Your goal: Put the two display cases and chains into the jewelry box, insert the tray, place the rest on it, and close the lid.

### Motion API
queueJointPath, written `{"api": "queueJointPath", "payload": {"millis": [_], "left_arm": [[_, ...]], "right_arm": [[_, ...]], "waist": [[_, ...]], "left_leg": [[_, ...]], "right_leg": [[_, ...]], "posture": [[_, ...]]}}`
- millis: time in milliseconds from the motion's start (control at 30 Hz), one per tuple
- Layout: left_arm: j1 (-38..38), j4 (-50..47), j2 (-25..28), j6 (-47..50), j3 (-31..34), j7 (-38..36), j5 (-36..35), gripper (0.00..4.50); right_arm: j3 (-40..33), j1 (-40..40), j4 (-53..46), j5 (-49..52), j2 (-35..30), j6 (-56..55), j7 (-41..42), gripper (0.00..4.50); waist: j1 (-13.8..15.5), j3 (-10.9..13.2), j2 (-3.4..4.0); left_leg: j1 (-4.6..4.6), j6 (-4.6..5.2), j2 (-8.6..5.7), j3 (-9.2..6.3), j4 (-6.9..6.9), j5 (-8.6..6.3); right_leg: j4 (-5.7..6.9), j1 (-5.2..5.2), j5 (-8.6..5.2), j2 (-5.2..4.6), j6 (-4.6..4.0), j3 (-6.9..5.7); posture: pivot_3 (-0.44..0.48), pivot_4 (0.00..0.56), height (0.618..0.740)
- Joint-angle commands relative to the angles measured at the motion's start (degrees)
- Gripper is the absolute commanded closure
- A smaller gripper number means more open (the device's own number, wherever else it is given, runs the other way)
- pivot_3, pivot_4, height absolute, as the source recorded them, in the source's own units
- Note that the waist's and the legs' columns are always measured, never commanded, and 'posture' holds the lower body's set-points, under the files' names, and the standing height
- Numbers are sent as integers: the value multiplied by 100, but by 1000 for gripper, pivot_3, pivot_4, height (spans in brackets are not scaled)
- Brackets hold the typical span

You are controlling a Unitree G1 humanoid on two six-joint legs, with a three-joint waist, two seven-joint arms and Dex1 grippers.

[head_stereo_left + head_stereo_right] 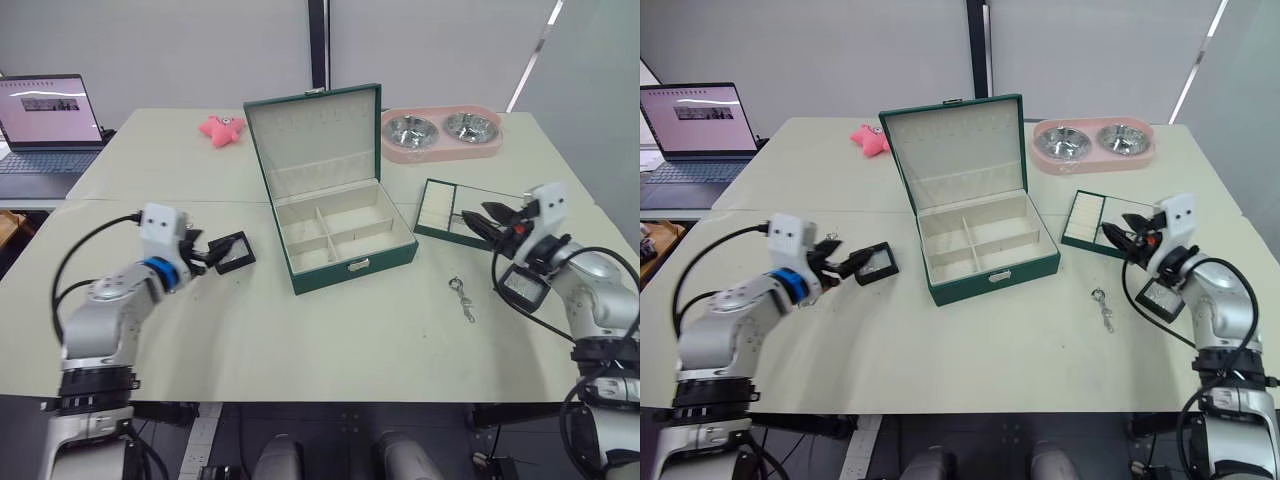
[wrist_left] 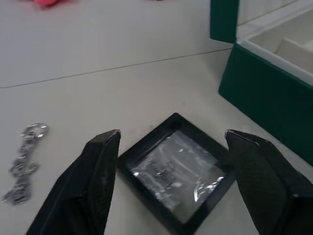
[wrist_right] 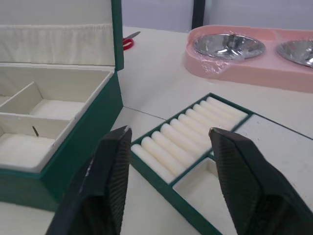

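Display case (image 2: pixel 177 172), one flat square black-framed piece with a crinkled clear window, is lying on the pale table (image 1: pixel 330 330) left of the jewelry box (image 1: pixel 345 236), and the left gripper (image 2: pixel 171 183) is hovering over it with its ribbed black fingers spread wide on either side, not yet touching. With the box standing askew, the first step is in hand: straightening it. The next move is calling for bringing both grippers to the sides of the box, then turning it square, leaving the case on the table.

Just left of the case, a short silver chain (image 2: pixel 23 161) is lying in the left wrist view; another chain (image 1: pixel 461 298) is resting near the table's front right. The box is standing open, its dark green lid (image 1: pixel 316 136) upright with a gathered cream pocket inside.

On the right, the right gripper (image 3: pixel 168 161) is pointing at the green-rimmed tray (image 3: pixel 195 134), fingers apart above its row of ribbed cream ring rolls. Beyond it a pink double bowl dish (image 1: pixel 441 134) is holding two steel bowls.
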Motion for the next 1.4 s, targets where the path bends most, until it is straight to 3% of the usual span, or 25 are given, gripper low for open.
{"api": "queueJointPath", "payload": {"millis": [33, 267, 467, 700, 1000, 1400], "left_arm": [[-172, -542, -245, 402, -316, 188, -4, 2203], [-241, -765, -510, 814, -620, 352, 38, 4443], [-257, -799, -667, 948, -899, 360, 116, 4479], [-334, -643, -796, 804, -1096, 342, 379, 4479], [-518, -295, -1050, 593, -1208, 209, 615, 4479], [-686, 214, -969, 158, -1311, -290, 865, 4479]], "right_arm": [[394, -266, 507, -411, 132, -382, 94, 2788], [823, -730, 1406, -866, 531, -852, 35, 4495], [970, -1227, 2133, -1009, 939, -1220, 184, 4500], [1126, -1117, 1971, -968, 1056, -1137, 747, 4500], [1175, -535, 956, -774, 994, -555, 1062, 4500], [1142, 366, -716, -454, 945, 467, 978, 4500]], "waist": [[-1, 0, 0], [-35, 0, -1], [-55, 0, -1], [-37, -1, -1], [9, -1, -1], [10, -1, -1]], "left_leg": [[0, 0, 0, 0, 0, 0], [2, -16, 1, 1, 3, 9], [2, -22, 0, 2, 5, 12], [2, -22, -1, 0, 5, 13], [2, -22, -2, -2, 5, 13], [2, -22, -3, -4, 4, 12]], "right_leg": [[-2, 0, 0, 0, 0, -1], [6, -1, 0, 1, 0, 2], [5, 1, 0, 0, 0, 2], [4, 1, 0, -2, 0, 1], [4, 4, 0, -3, 0, -1], [4, 4, 0, -2, 0, -2]], "posture": [[0, 150, 740], [0, 150, 740], [0, 150, 740], [0, 150, 740], [0, 150, 740], [0, 150, 740]]}}
